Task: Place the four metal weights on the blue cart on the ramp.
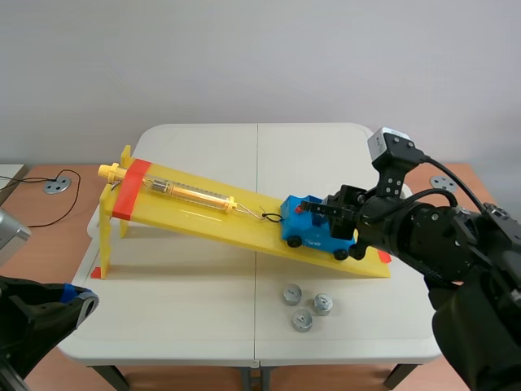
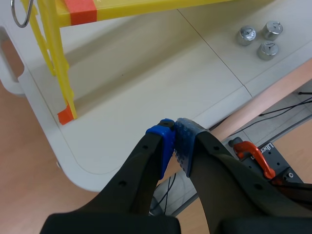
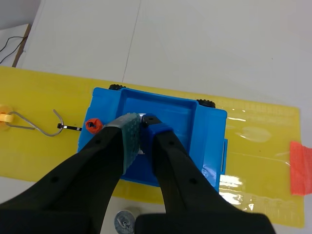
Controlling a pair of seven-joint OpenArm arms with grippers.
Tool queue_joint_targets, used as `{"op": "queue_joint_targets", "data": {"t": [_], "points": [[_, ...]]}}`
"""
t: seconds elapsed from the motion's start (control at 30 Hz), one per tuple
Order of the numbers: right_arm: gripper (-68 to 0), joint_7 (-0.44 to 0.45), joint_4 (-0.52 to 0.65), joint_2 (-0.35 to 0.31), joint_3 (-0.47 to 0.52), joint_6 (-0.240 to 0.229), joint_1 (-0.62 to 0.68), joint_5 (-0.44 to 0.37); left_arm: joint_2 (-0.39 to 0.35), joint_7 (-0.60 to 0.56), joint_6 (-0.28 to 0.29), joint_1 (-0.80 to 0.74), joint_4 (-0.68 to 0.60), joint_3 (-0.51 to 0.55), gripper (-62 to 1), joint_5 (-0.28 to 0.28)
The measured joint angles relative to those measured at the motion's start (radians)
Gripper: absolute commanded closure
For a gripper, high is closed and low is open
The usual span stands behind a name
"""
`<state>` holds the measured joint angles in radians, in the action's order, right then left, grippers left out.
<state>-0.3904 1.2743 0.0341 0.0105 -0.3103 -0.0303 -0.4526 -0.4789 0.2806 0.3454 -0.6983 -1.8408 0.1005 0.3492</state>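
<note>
— Start at the left. How many grippers are there, and how do they stand?
— Two. The left gripper (image 2: pixel 173 140) hangs off the worktop's (image 1: pixel 203 318) front left corner, its blue pads pressed together on nothing.

— What's on the worktop?
— There's one yellow ramp (image 1: pixel 207 224), with its high end by the left edge and its low end near the right edge. It has two red tape bands (image 1: pixel 130 191), one at each end. One spring scale (image 1: pixel 187 193) lies along its upper half. One wire hook (image 3: pixel 36 124) at the scale's lower end meets a short cord on the cart.

— And the cart?
— One blue cart (image 3: pixel 209 134) sits on the ramp's lower half. The right gripper (image 3: pixel 141 121) is down in its tray, fingers pinching the fourth weight (image 3: pixel 142 116).

— And the others?
— Three metal weights stand off the ramp in a cluster near the front edge. There's the weight nearest the ramp (image 1: pixel 292 294), the weight to its right (image 1: pixel 323 305) and the weight closest to the edge (image 1: pixel 302 322).

— Is anything hard to see?
— The fourth weight shows only as a silver sliver between the pads, so I cannot tell if it touches the tray floor. The scale's markings are unreadable. The left arm is mostly cut off in the scene view.
</note>
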Motion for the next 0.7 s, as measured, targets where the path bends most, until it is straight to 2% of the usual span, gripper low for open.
{"op": "queue_joint_targets", "data": {"t": [0.43, 0.7], "points": [[-0.6, 0.052, -0.039, 0.022, 0.0, 0.012, -0.022, 0.053, 0.0, 0.007, 0.0, 0.0, 0.0, 0.0, -3.1, 0.0], [-0.7, 0.052, -0.039, 0.024, 0.0, 0.078, -0.022, 0.063, 0.0, 0.007, 0.0, 0.0, 0.0, 0.0, -3.1, 0.0]]}}
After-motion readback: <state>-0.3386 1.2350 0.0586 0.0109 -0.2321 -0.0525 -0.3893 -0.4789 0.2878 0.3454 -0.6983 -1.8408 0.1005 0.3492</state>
